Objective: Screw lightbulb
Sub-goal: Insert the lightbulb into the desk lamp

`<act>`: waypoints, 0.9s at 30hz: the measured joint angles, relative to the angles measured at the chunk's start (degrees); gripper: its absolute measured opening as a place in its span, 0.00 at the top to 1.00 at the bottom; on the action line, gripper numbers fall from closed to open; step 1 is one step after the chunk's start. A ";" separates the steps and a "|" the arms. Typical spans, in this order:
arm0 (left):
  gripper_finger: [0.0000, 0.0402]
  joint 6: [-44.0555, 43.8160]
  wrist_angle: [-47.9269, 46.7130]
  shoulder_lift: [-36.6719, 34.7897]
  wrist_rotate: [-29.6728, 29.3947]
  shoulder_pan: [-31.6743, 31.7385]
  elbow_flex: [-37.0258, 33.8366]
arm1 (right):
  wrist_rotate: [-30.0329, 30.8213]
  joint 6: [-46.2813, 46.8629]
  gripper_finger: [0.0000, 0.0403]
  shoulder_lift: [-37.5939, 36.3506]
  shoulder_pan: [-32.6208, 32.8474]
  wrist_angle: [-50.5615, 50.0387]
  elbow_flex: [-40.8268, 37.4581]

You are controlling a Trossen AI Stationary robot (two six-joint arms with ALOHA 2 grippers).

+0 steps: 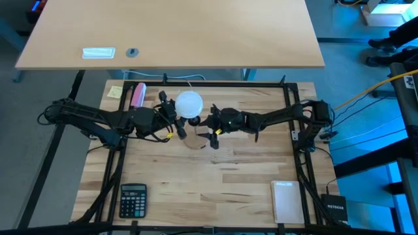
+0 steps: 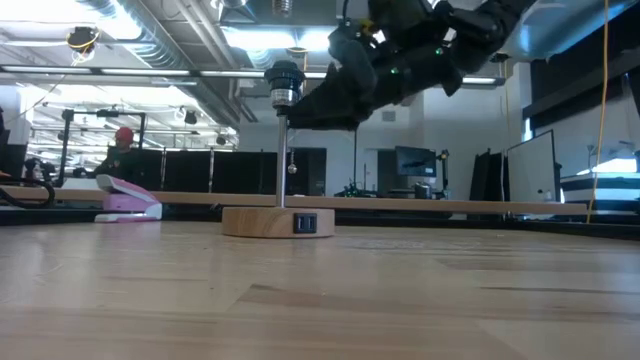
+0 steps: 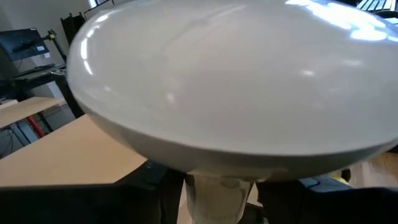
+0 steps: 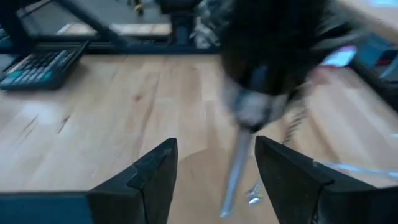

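Item, lightbulb (image 1: 190,103): I am seeing it just past table centre, toward twelve o'clock, its white globe filling the left wrist view, the left gripper (image 1: 175,118) clamping its pale neck (image 3: 219,198). Item, right gripper (image 1: 204,125): sitting at three o'clock of the bulb, its fingers (image 4: 149,177) standing apart, holding nothing, the lamp stem (image 4: 235,167) showing between them. Item, wooden lamp base (image 2: 277,221): resting under both grippers. Also lying about: calculator (image 1: 132,199) at seven o'clock, pink stapler (image 1: 138,94) at eleven
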 joint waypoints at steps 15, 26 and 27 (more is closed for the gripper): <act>0.62 -0.06 -0.36 0.00 0.00 0.00 0.00 | 1.90 1.06 0.28 -0.07 0.24 5.34 0.04; 0.62 -0.07 -0.22 0.00 0.00 0.00 0.00 | 2.76 -0.70 0.38 4.35 0.25 11.41 0.04; 0.62 -0.07 -0.23 0.00 0.00 0.00 0.00 | 2.76 -0.89 0.38 4.75 0.23 12.49 0.04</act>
